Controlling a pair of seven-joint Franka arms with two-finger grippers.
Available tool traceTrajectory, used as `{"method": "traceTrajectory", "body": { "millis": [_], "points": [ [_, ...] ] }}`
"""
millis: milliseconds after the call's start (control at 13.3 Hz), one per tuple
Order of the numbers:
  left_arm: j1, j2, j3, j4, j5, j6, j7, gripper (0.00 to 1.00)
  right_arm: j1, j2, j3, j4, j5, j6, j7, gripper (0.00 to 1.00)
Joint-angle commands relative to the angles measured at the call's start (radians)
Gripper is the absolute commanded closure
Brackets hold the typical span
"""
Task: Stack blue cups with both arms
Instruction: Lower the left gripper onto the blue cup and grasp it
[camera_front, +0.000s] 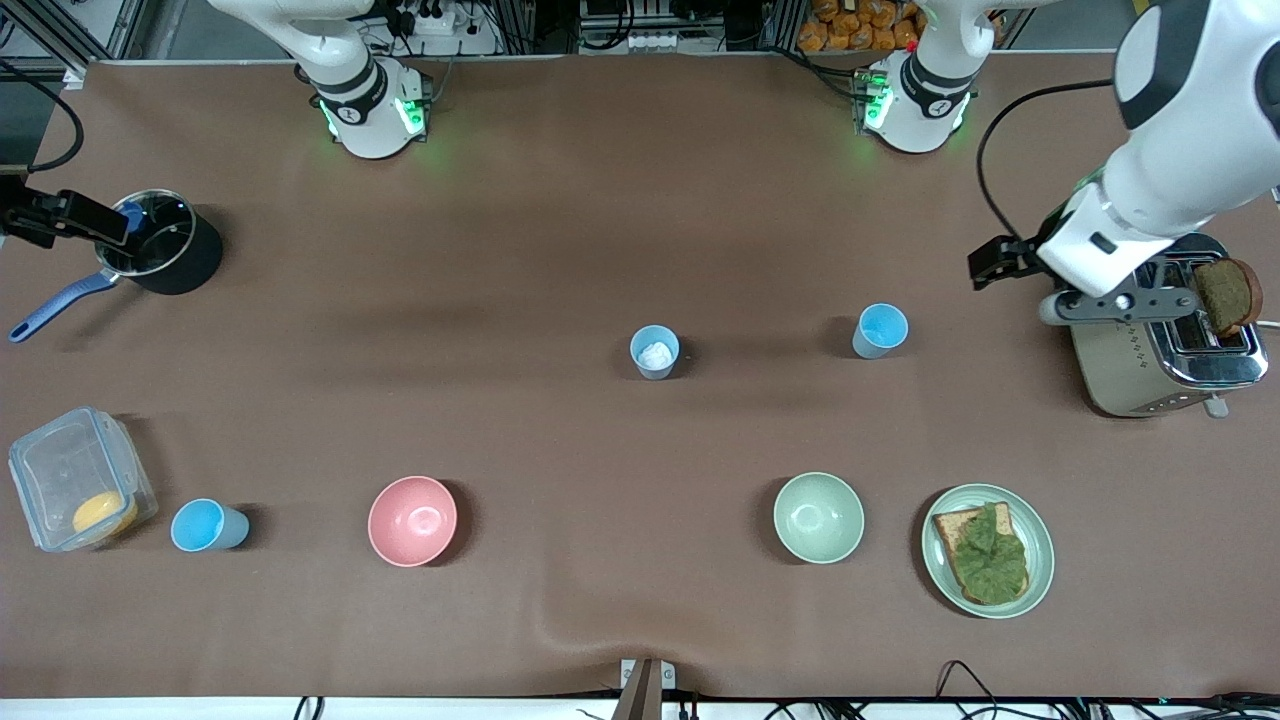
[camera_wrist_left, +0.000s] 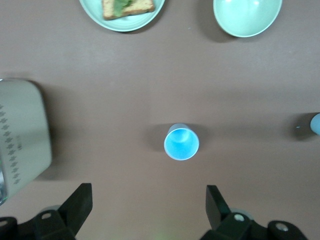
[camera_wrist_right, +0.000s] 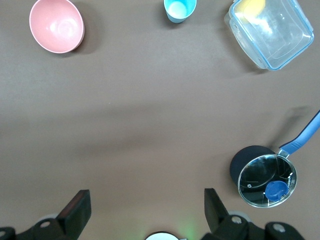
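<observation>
Front view: high, facing both arm bases across the table. Wrist views: straight down from well above; each shares a blue cup (camera_wrist_left: 181, 142) (camera_wrist_right: 179, 9) with it.

You have three blue cups on the tabletop, all upright, open mouths up, none stacked, each placed here against the pink bowl (camera_front: 412, 520).

1. Pale grey-blue cup (camera_front: 654, 352): white patch inside; farther from the front camera than the bowl, toward the left arm's end.
2. Bright blue cup (camera_front: 880, 330): empty; farther than the bowl and further still toward the left arm's end, well apart from item 1.
3. Light-blue cup (camera_front: 207, 526): empty; level with the bowl, toward the right arm's end.
</observation>
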Motion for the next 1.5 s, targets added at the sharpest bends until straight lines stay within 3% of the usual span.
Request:
{"method": "traceTrajectory", "body": {
  "millis": [0, 601, 901, 1427],
  "points": [
    [0.002, -0.033, -0.027, -0.116, -0.028, 0.129, -0.029, 0.0, -0.015, -0.009, 0.01, -0.007, -0.017, -0.004, -0.013, 0.0],
    [-0.047, 0.025, -0.075, -0.446, -0.094, 0.592, -0.07, 0.0, -0.015, -0.009, 0.01, -0.007, -0.017, -0.007, -0.011, 0.0],
    [-0.091, 0.126, -0.073, -0.465, -0.095, 0.649, -0.082, 0.0, -0.015, -0.009, 0.01, -0.007, -0.017, -0.009, -0.011, 0.0],
    [-0.093, 0.192, -0.07, -0.515, -0.087, 0.724, -0.09, 0.0, -0.015, -0.009, 0.01, -0.009, -0.017, -0.009, -0.011, 0.0]
  ]
}}
